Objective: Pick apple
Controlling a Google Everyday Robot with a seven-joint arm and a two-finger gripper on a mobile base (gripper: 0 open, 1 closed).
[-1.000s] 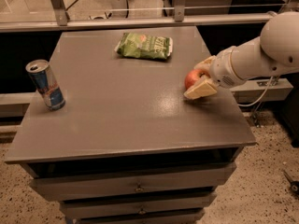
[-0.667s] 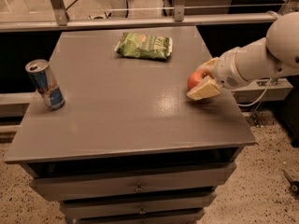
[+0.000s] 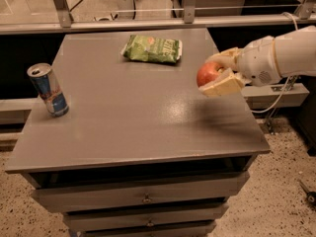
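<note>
Now apple (image 3: 207, 74) off table (image 3: 123, 127), higher than a second ago, hanging right of chip bag (image 3: 152, 49), slightly nearer me. Tool (image 3: 213, 75) pinching apple front and back. Pick looks essentially done; grip seems firm.

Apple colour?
Red-orange apple, camera view, held in the gripper above the right edge of the table.

My gripper (image 3: 215, 75) grips the apple (image 3: 206, 73) over the three o'clock edge of the table (image 3: 133, 117), chip bag (image 3: 152, 49) at twelve, can (image 3: 48, 89) at nine.
</note>
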